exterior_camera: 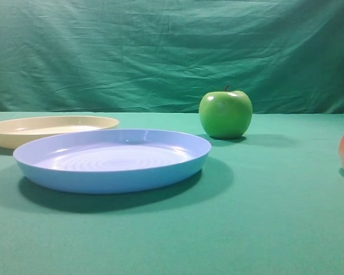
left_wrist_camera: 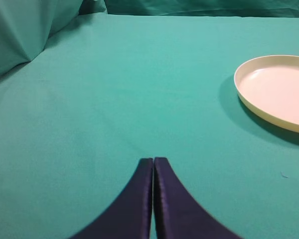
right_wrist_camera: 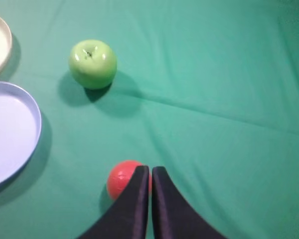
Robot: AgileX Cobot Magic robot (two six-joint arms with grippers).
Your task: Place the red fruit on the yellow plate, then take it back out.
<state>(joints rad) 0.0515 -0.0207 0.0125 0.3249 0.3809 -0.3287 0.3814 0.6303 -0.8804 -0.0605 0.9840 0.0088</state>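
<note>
Exterior high view: green cloth [exterior_camera: 264,229] covers table and backdrop

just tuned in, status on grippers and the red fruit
Both grippers shut, empty. Red fruit on cloth beside right gripper, not on yellow plate. Blue plate, green apple between.

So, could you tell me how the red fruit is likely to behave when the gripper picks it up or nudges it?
The red fruit looks round with no flat side, so a nudge would probably roll it across the green cloth. Its smooth skin may slip between narrow fingers. It seems rigid, unlikely to deform.
</note>
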